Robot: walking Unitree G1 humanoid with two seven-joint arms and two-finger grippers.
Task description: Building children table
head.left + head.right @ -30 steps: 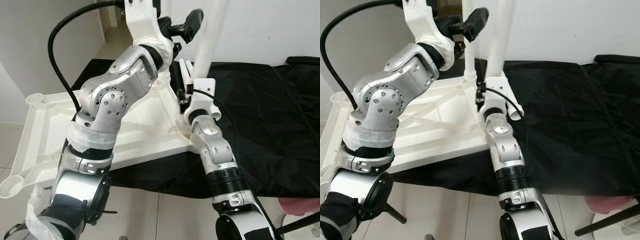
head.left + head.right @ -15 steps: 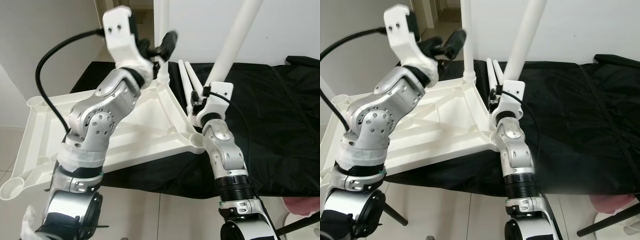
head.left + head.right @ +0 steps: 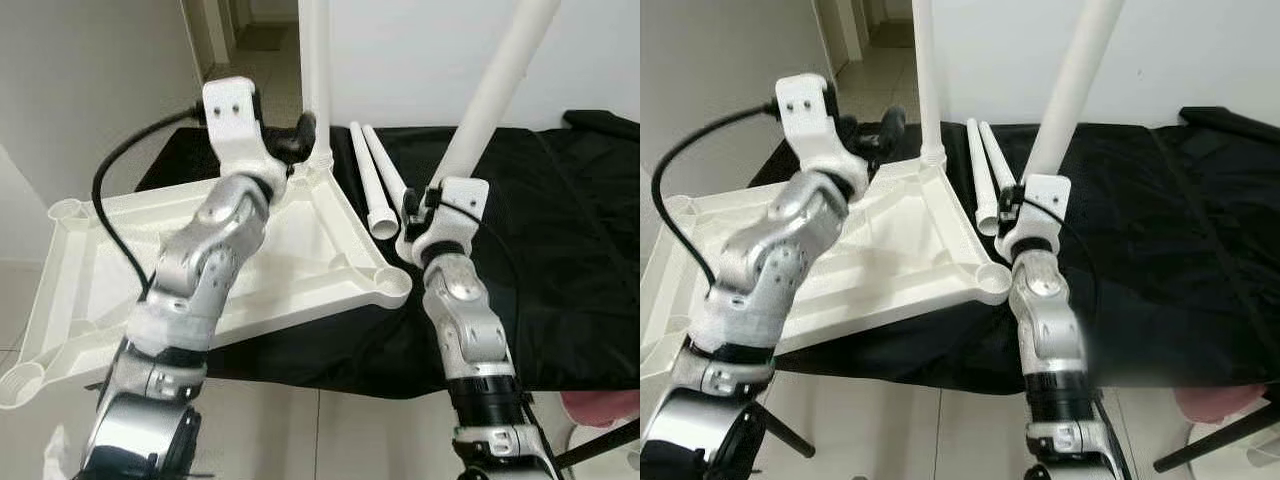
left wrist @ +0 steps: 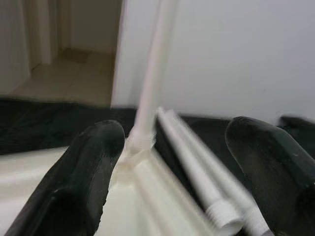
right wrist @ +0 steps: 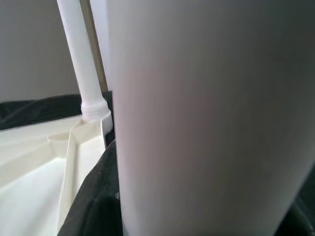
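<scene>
The white children's tabletop (image 3: pixel 110 262) lies upside down, partly on a black cloth. One white leg (image 3: pixel 316 80) stands upright in its far corner socket. My left gripper (image 3: pixel 298 135) hovers open beside that leg's base; in the left wrist view its black fingers (image 4: pixel 88 172) stand wide apart with the leg (image 4: pixel 151 83) beyond them. My right gripper (image 3: pixel 440 195) is shut on a second white leg (image 3: pixel 495 90), tilted to the right, with its lower end just above the near corner socket (image 3: pixel 392 283). That leg (image 5: pixel 206 118) looms large in the right wrist view.
Two loose white legs (image 3: pixel 375 185) lie side by side on the black cloth (image 3: pixel 560 250) behind the tabletop's right edge. A pink object (image 3: pixel 600 408) and a black stand leg (image 3: pixel 600 452) sit on the tiled floor at the lower right. A wall rises behind.
The head view has hardly shifted. My left arm has swung down, bringing its gripper beside the upright leg's base. My right arm still holds its leg, now leaning more to the right.
</scene>
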